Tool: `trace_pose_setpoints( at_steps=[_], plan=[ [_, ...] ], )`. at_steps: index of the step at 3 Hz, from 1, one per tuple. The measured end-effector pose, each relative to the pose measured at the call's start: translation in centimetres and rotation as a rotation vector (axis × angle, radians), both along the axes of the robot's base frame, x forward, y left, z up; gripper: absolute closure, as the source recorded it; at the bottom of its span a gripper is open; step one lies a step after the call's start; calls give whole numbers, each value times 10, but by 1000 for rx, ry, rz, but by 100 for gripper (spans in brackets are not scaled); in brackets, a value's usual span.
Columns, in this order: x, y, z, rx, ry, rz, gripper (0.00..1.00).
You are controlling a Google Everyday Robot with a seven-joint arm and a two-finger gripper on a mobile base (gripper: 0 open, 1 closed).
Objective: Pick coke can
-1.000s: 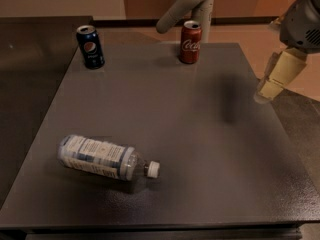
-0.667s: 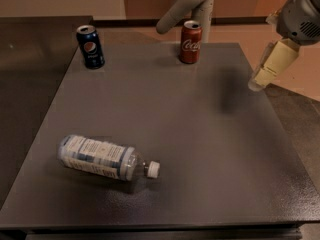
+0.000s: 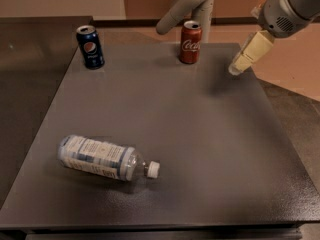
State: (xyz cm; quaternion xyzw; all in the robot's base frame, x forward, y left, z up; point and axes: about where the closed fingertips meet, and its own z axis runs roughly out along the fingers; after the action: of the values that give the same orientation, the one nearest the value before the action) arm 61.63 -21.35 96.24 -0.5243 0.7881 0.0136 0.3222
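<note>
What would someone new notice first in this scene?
The red coke can stands upright at the far edge of the table, with the gripper hovering to its right, apart from it. A blue Pepsi can stands far left, and a clear bottle lies on its side front left.

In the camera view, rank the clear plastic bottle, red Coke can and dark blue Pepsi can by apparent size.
1. Clear plastic bottle, lying nearest the camera, which inflates it.
2. Red coke can and dark blue Pepsi can: alike, not ranked.
The gripper hovers right of the coke can in view.
</note>
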Motion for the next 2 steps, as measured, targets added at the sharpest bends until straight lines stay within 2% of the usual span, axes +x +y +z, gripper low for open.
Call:
trace_pose_setpoints(
  at_steps=[2],
  plan=[
    [48, 30, -23, 153, -22, 10, 0]
  ],
)
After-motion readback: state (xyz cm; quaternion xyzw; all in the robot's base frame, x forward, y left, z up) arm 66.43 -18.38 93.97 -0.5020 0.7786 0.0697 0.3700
